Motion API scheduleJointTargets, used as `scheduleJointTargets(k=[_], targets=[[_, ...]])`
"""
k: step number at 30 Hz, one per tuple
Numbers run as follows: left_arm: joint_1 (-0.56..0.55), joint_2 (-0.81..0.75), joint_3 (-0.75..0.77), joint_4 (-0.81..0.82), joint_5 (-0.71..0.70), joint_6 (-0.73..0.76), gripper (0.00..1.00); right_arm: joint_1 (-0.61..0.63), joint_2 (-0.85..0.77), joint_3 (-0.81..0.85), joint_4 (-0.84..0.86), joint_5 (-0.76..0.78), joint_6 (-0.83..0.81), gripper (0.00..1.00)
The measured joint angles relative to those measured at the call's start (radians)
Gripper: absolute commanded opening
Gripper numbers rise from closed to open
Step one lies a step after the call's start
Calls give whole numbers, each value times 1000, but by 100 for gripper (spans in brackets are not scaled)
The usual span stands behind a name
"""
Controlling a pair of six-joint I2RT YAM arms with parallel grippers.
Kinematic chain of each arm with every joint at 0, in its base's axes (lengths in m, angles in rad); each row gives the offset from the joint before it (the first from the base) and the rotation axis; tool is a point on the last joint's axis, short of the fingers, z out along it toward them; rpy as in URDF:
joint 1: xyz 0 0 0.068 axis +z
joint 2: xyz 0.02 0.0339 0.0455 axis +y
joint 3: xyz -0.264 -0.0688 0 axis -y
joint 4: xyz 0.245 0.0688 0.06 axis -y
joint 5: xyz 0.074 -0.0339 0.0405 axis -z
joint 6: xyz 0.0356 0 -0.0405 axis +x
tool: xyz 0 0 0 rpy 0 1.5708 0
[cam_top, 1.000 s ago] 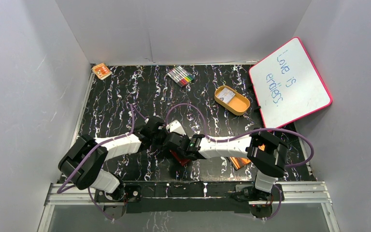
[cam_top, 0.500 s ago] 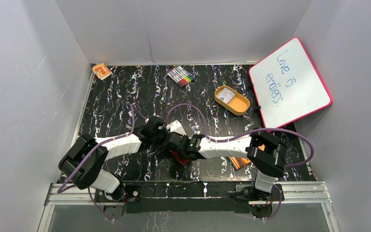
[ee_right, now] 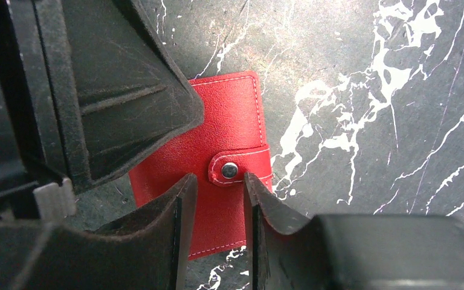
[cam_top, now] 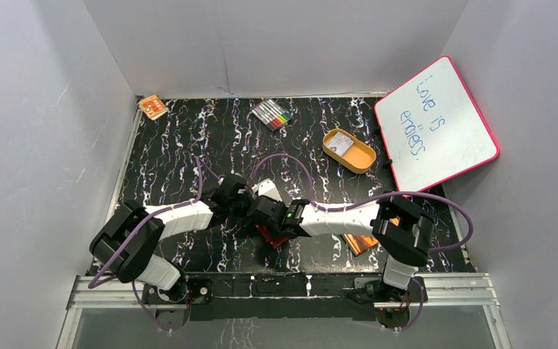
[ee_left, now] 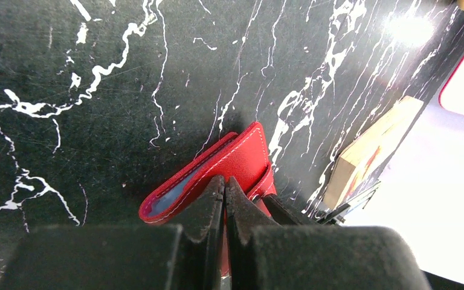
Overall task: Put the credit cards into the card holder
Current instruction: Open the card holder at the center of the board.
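Observation:
The card holder (ee_right: 229, 139) is a red wallet snapped shut and held tilted over the black table, near the front middle in the top view (cam_top: 275, 238). My left gripper (ee_left: 225, 180) is shut on the card holder's edge (ee_left: 235, 158), where a light blue card edge (ee_left: 170, 196) shows inside the fold. My right gripper (ee_right: 217, 178) is open, its fingers on either side of the snap tab and silver stud (ee_right: 229, 170), just above the cover. Both grippers meet over the wallet (cam_top: 258, 212). Another card (cam_top: 341, 145) lies in the orange tray.
The orange oval tray (cam_top: 363, 158) stands at the back right by a pink-framed whiteboard (cam_top: 436, 123). An orange booklet (cam_top: 360, 243) lies right of the wallet and shows in the left wrist view (ee_left: 371, 151). Markers (cam_top: 272, 114) and a small orange box (cam_top: 152, 107) are at the back.
The right gripper has closed very slightly over the wallet. Nothing else has visibly changed.

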Motion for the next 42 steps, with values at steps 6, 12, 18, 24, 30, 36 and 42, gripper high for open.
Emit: scheduleJointTargets(k=[6,12,18,24,30,36,42], targets=[[1,5,-2,11,5,-3,0,-5,0,0,2,-13,2,28],[-10,11,-8,47,6,20,0,-63,6,0,6,8,19,6],[-19,21,-8,67,14,29,0,-85,5,-5,23,29,32,0],[-19,33,-8,85,29,35,0,-85,-9,-18,27,34,36,0],[-21,63,-6,127,60,50,0,-87,-51,-35,7,57,56,0],[-21,114,11,175,115,71,0,-107,-113,-35,-31,127,58,0],[-24,90,19,129,106,93,7,-154,-154,-60,-46,105,71,0]])
